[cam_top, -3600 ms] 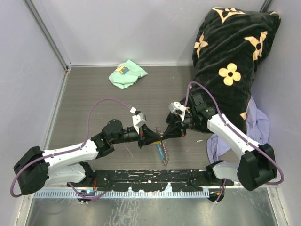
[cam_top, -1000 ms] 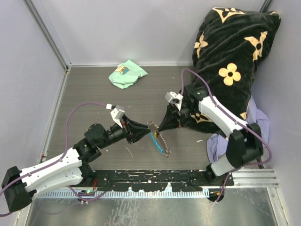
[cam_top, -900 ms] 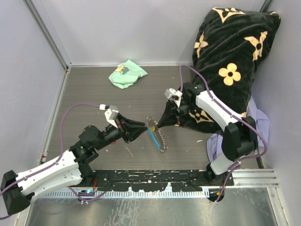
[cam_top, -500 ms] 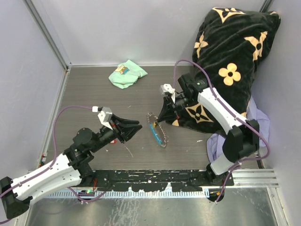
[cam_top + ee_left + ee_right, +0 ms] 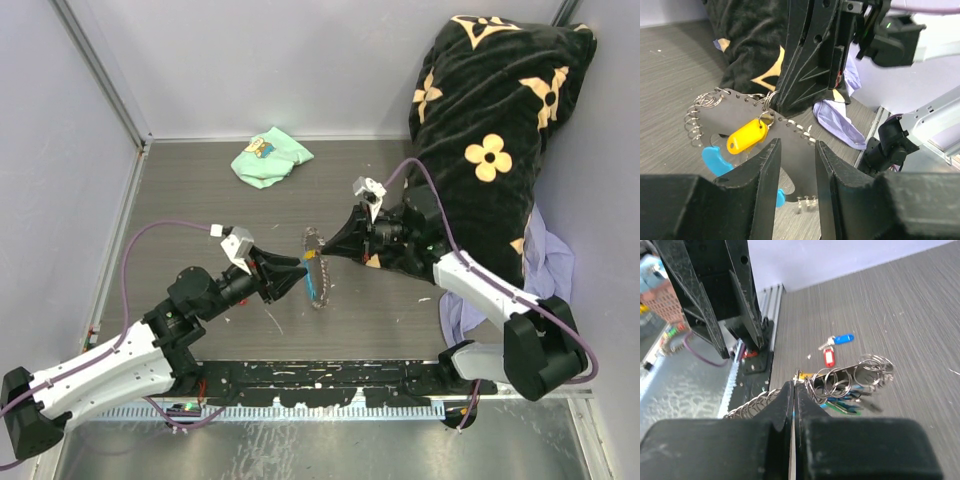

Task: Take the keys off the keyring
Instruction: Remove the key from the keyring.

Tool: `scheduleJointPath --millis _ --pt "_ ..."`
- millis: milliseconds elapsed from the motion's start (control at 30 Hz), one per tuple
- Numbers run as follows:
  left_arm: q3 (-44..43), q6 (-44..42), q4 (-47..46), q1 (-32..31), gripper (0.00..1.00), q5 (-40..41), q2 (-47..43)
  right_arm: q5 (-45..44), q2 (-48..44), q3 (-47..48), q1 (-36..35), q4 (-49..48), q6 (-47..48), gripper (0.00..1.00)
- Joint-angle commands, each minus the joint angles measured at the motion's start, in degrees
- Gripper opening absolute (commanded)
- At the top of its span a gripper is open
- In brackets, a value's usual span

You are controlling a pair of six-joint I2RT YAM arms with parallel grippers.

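My right gripper (image 5: 318, 246) is shut on a silvery ring of the keyring (image 5: 314, 272) and holds it well above the table; its jaws are closed in the right wrist view (image 5: 794, 385). The ring chain (image 5: 856, 376), a sky-blue fob (image 5: 715, 159) and a yellow-tagged key (image 5: 746, 136) hang from it. Green and blue tags (image 5: 846, 407) show under the rings. My left gripper (image 5: 296, 274) is open and empty, its tips (image 5: 796, 146) just short of the keyring. A red-tagged key (image 5: 829, 357) and a blue-tagged key (image 5: 841, 339) lie loose on the table.
A mint-green cloth (image 5: 268, 157) lies at the back of the table. A big black flowered cushion (image 5: 490, 130) fills the right side, with a lilac cloth (image 5: 548, 265) under it. Grey walls close in left and back.
My right gripper has swung left and forward, carrying the keyring with it. My left gripper, which had pulled back, has moved right again up to the keyring, still open.
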State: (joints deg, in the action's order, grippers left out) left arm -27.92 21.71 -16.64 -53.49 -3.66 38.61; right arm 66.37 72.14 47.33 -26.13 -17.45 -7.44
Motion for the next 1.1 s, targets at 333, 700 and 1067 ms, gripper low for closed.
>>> scheduleJointPath --millis 333,700,1067 --pt "-8.53 -1.11 0.06 -0.03 0.35 0.03 3.25 -4.18 -1.03 -13.01 0.28 -65.26 -36.97 0.01" --pt "-13.09 2.05 2.24 0.29 0.34 -5.6 5.68 -11.8 -0.59 -18.05 0.17 -77.37 -43.84 0.01" --pt "-12.28 9.08 -3.91 10.29 0.39 -19.9 8.69 -10.61 -0.63 -18.06 0.11 -79.57 -46.55 0.01"
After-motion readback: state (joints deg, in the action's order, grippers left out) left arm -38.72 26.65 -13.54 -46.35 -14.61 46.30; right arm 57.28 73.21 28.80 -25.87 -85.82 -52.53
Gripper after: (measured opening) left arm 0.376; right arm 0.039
